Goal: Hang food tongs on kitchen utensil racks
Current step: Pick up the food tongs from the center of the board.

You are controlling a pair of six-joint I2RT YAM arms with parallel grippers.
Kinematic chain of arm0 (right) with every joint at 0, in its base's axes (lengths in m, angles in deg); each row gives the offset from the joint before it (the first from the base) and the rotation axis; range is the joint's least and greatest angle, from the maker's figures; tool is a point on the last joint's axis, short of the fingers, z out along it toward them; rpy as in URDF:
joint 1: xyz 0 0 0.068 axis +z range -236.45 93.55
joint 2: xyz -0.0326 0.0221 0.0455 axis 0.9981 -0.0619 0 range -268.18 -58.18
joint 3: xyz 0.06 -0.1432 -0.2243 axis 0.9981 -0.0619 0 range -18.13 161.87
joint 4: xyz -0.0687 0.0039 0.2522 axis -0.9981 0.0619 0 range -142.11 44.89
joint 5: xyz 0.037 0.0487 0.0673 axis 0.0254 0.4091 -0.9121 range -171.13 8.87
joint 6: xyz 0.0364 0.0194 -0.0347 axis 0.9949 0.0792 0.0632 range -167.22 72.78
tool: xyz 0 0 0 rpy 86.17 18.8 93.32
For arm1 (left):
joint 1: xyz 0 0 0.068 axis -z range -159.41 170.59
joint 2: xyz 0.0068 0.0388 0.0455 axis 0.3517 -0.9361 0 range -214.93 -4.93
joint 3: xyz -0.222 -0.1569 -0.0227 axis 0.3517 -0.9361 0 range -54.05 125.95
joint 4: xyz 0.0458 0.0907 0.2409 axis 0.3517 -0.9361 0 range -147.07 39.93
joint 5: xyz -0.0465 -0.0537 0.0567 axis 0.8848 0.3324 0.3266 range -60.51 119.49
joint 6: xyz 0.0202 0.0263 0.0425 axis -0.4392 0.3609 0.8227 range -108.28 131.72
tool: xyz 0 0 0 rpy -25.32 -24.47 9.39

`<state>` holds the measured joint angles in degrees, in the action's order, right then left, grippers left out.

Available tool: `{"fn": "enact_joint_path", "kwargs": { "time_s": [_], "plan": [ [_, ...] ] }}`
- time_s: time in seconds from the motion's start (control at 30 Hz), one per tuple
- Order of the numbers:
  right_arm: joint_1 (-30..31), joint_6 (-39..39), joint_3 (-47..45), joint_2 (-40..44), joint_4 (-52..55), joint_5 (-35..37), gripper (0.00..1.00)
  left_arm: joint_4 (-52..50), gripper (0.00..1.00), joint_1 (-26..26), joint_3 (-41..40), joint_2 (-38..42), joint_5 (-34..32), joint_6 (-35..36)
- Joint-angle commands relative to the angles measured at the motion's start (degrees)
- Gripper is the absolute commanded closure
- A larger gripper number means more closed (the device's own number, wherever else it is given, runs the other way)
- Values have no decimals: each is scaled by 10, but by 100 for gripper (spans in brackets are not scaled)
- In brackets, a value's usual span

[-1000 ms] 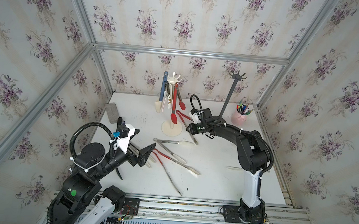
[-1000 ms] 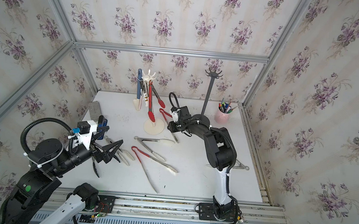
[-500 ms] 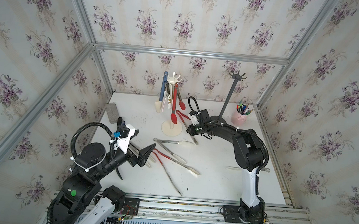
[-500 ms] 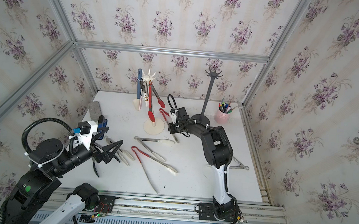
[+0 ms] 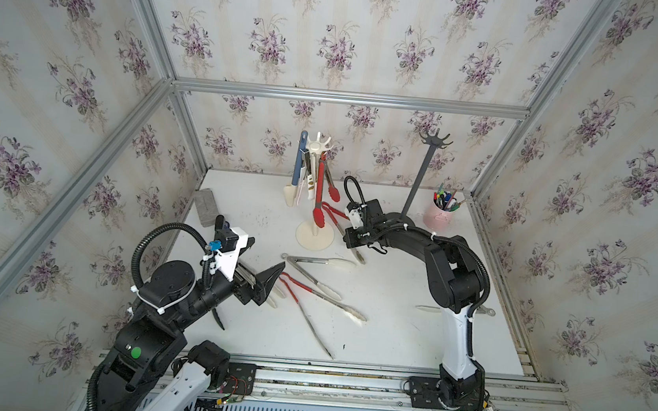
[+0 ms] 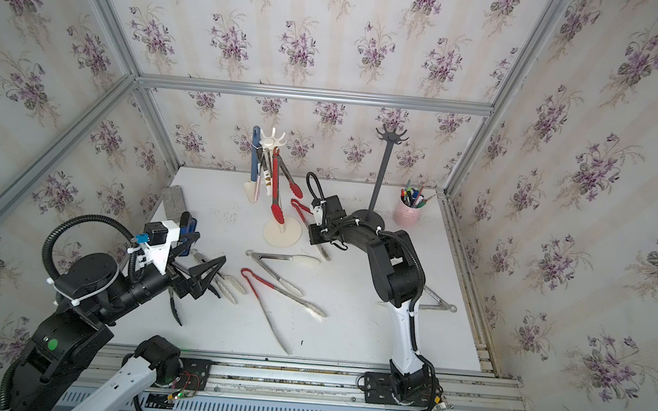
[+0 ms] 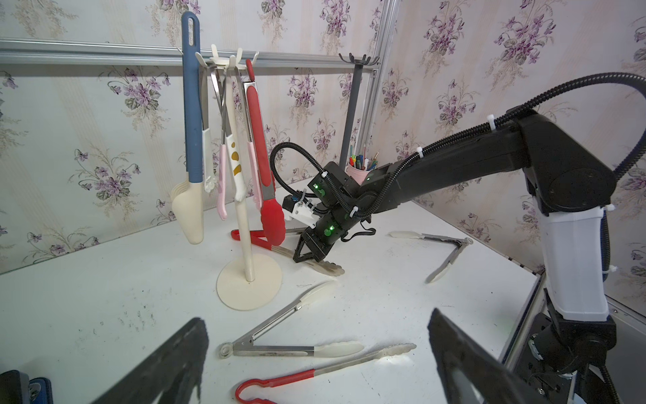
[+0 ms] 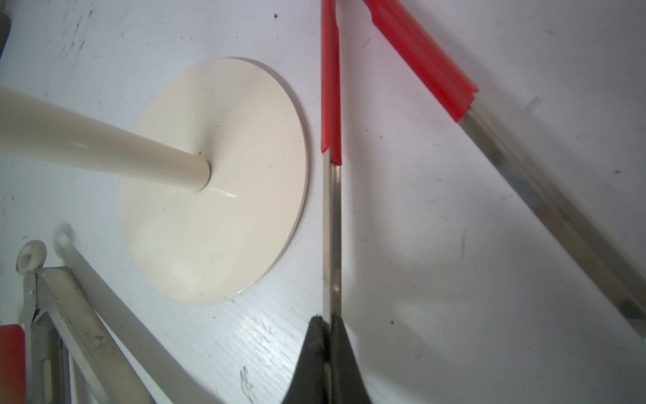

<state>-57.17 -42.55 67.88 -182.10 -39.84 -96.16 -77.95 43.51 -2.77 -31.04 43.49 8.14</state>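
Note:
Red-handled food tongs (image 8: 330,87) lie open on the table beside the cream rack's base (image 8: 216,182). My right gripper (image 8: 327,318) is shut on one steel arm of them, low over the table (image 5: 352,245) (image 7: 307,253). The cream rack (image 5: 316,146) carries several hanging tongs, among them a blue-grey pair (image 7: 192,105) and a red pair (image 7: 258,140). The black rack (image 5: 425,170) stands bare at the back. My left gripper (image 5: 272,283) (image 7: 316,316) hovers open over the front left. Before it lie white-tipped tongs (image 7: 290,346) and red-handled tongs (image 7: 314,372).
Another steel pair (image 5: 453,309) lies right of the right arm. More tongs (image 6: 225,283) lie under the left gripper, with a black-tipped pair (image 6: 175,307). A pink pen cup (image 5: 441,217), a grey block (image 5: 206,201) and a blue-and-black tool (image 6: 189,224) stand around the edges.
My right gripper has moved down a little and closed its jaws on the steel arm of the red-handled tongs. The left arm has stayed still.

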Motion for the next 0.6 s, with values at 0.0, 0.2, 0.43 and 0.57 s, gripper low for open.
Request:
{"fn": "enact_joint_path", "kwargs": {
  "time_s": [0.0, 0.2, 0.43, 0.57],
  "plan": [
    [1, 10, 7, 3, 14, 1, 100, 3, 1, -1, 3, -2, -2, -8],
    [0, 39, 35, 10, 39, 20, 100, 3, 1, -1, 7, -11, 2, -7],
    [-7, 107, 66, 23, 77, 54, 100, 2, 1, -1, 7, -15, 6, -14],
    [-10, 150, 67, 40, 84, 71, 100, 2, 1, 0, 5, -11, 4, -11]
  ]
}}
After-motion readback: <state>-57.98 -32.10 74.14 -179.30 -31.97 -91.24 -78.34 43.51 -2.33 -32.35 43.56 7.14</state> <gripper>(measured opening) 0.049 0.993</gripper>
